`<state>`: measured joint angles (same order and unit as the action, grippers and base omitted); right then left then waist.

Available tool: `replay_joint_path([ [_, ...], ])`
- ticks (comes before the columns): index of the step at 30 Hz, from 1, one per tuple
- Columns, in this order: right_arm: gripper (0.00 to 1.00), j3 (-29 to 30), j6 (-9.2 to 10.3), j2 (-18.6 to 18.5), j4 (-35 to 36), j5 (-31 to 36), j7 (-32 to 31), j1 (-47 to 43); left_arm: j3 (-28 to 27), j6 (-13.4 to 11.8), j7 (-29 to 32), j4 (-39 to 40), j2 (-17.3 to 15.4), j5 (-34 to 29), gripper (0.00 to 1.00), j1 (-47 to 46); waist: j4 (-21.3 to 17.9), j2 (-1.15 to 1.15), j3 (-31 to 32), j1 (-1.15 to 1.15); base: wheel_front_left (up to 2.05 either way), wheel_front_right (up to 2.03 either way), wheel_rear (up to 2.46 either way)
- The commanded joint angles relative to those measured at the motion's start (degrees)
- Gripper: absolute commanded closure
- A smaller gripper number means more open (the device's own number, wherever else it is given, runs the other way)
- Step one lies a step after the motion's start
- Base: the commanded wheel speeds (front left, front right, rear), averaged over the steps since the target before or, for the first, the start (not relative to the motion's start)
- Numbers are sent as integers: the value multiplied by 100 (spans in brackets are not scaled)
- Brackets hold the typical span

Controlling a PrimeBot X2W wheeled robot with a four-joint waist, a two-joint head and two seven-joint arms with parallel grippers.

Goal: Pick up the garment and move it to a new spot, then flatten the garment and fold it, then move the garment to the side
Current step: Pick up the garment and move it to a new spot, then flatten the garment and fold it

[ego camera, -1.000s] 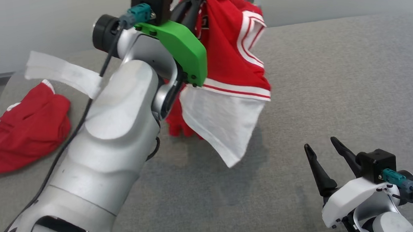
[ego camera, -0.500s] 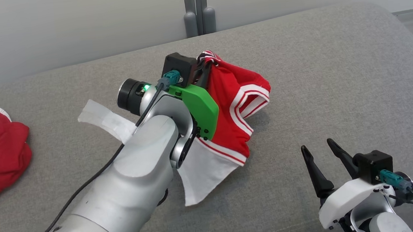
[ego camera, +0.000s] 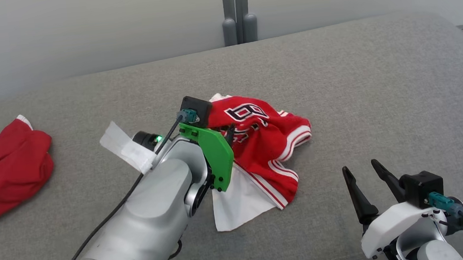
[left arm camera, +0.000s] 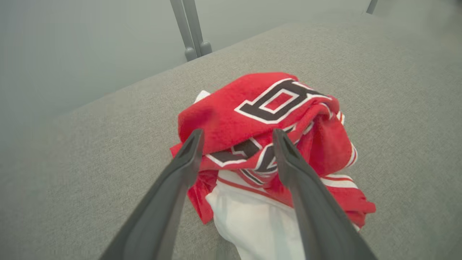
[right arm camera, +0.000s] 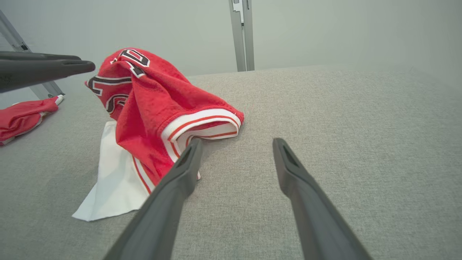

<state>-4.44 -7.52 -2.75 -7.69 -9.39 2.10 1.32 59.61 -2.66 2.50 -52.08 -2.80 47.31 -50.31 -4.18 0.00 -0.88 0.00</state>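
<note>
Right end effector [ego camera: 360, 166]: two long dark tapered fingers, spread wide, nothing between them. It hovers low over the bare table [ego camera: 379, 92] near the front edge.

Table cover: grey woven fabric, fine-grained, rounded corners.

Left end effector [left arm camera: 237, 133]: fingers likewise wide apart, gripping nothing, tips poised just above the garment [ego camera: 266, 139]. A green bracket [ego camera: 215, 156] sits at its wrist.

Garment: red jersey in nubby knit, lying in a crumpled heap at the table's middle. Black block lettering outlined in white shows on the top fold. One opening, toward the right, has striped white-and-red trim. A smooth white panel [ego camera: 237, 200] is splayed flat on its near side.

Second red cloth [ego camera: 8, 170]: bunched, well apart at the far left.

Two grey posts [ego camera: 238, 20] stand behind the table's far edge.
</note>
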Motion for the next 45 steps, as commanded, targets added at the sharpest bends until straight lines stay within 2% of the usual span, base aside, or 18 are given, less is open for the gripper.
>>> replay_joint_path([
  [1,0,19,6,-25,0,26,3,-77,44,36,65,-2,-20,76,0,105,168,0,96,0,0,0,0],
  [10,0,-18,7,-25,16,-43,-28,-175,215,76,348,-217,-16,354,0,752,514,0,279,0,0,0,0],
  [22,0,-11,6,-25,69,4,-65,-204,299,-48,271,-241,-20,613,0,1492,531,0,257,0,0,0,0],
  [31,0,1,6,-25,180,71,-141,-73,310,-245,246,-201,-21,848,0,1547,333,0,-33,0,0,0,0],
  [41,0,29,6,-25,196,81,-100,129,419,-246,461,-131,-14,1154,0,1453,10,0,-437,0,0,0,0],
  [42,0,38,6,-25,186,74,-96,134,450,-239,502,-121,-9,1176,21,1465,-6,0,-445,0,0,0,0],
  [43,0,49,6,-24,178,72,-83,136,477,-237,531,-105,-1,1210,65,1475,-20,0,-452,0,0,0,0],
  [44,0,51,6,-23,167,70,-76,141,500,-232,551,-95,4,1235,100,1477,-31,0,-455,0,0,0,0],
  [45,0,64,6,-24,156,67,-71,141,535,-214,576,-83,9,1251,100,1474,-36,0,-456,0,0,0,0],
])
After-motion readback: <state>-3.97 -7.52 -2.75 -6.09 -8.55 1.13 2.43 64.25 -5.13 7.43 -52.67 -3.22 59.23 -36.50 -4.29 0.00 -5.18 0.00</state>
